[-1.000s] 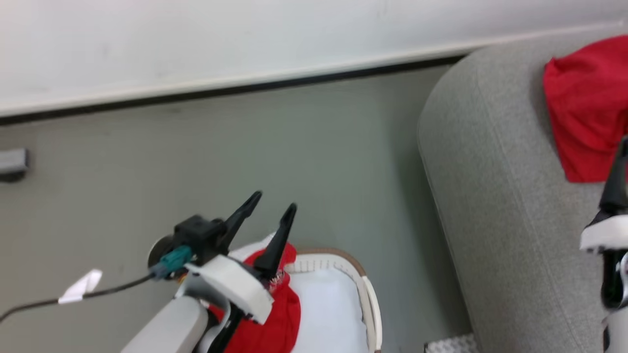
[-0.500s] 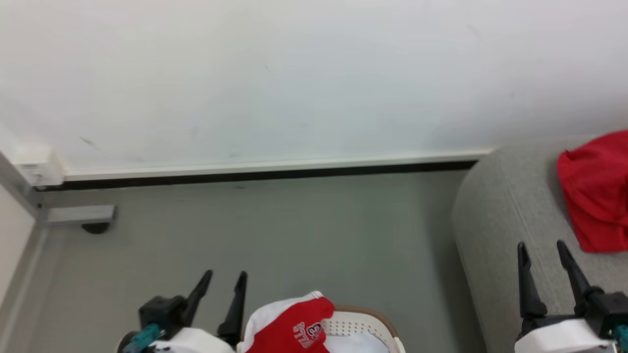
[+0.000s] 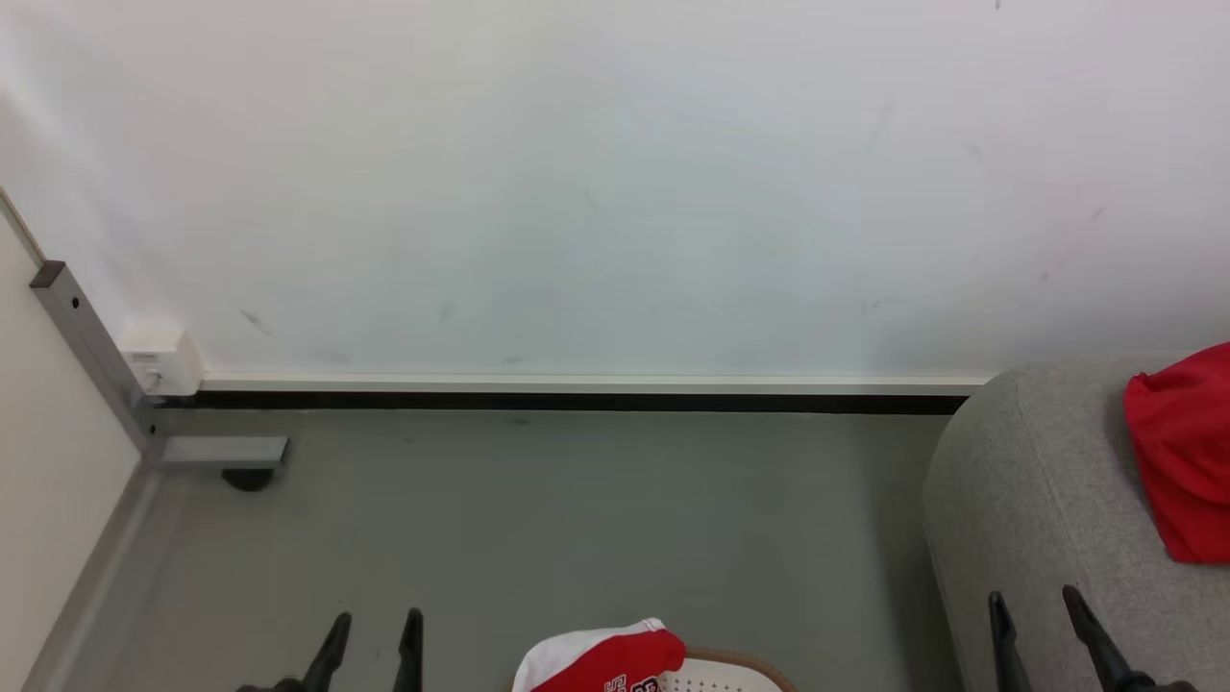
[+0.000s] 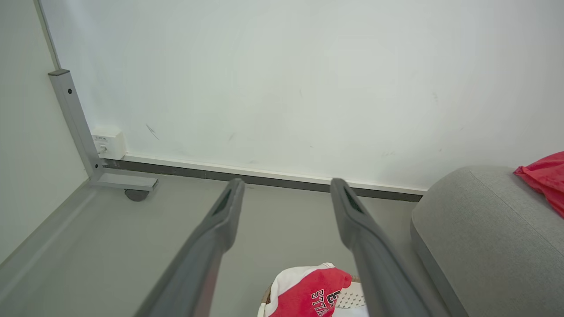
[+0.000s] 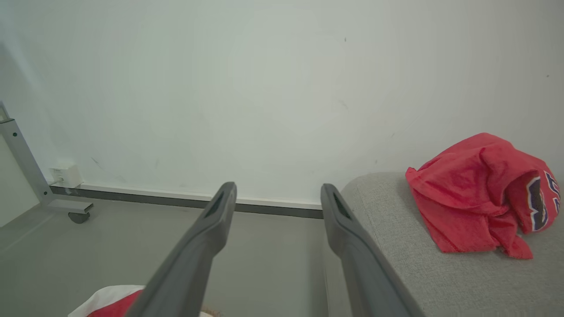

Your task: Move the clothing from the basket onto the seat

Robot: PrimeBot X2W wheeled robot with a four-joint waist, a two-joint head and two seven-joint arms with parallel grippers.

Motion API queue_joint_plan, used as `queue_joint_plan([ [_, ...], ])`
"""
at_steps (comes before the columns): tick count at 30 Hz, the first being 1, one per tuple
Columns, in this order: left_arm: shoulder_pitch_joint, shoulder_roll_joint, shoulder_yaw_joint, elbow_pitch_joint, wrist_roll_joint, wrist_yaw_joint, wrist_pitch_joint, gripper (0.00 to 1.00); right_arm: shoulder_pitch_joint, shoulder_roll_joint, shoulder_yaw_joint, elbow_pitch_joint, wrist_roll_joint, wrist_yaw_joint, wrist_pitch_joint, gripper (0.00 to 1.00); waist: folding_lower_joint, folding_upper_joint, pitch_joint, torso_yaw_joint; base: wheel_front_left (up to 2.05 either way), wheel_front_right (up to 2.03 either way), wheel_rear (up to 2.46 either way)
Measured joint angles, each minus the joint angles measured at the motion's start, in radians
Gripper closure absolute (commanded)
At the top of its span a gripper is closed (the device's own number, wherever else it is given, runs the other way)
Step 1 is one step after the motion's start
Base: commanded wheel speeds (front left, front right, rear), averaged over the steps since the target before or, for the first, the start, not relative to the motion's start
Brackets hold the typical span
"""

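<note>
Lettered garment (image 3: 615, 665) on basket (image 3: 761, 671) rim, prob. lying L-R, white end left.

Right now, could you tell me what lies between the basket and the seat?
Bare grey floor separates the basket and the seat, as the head view shows.

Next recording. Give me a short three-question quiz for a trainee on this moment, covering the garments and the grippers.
1. True or false: the left gripper and the right gripper are both open and empty.
2. Where does the numbered red garment lie? A in the left gripper; B on the seat; C in the right gripper.
3. Fill in: the lettered red garment lies in the ____.
Key: 1 true; 2 B; 3 basket.
</note>
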Motion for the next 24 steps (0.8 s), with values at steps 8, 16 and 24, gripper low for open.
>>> queue_joint_plan([
  [8, 0.040, -0.068, 0.092, 0.005, 0.063, -0.060, 0.000, 0.00, 0.051, 0.000, 0.018, -0.002, 0.013, 0.000, 0.000, 0.00, 0.0001, 0.0000, -0.013, -0.029, 0.00, 0.00, 0.00],
  [16, 0.040, -0.112, 0.145, 0.025, 0.109, -0.111, 0.000, 0.00, 0.051, 0.000, 0.038, 0.011, 0.016, 0.000, 0.000, 0.00, 0.0002, 0.0000, -0.011, -0.058, 0.00, 0.00, 0.00],
  [24, 0.040, -0.136, 0.180, 0.039, 0.145, -0.145, 0.000, 0.00, 0.050, 0.000, 0.040, 0.017, 0.025, 0.000, 0.000, 0.00, 0.0002, 0.0000, -0.011, -0.065, 0.00, 0.00, 0.00],
])
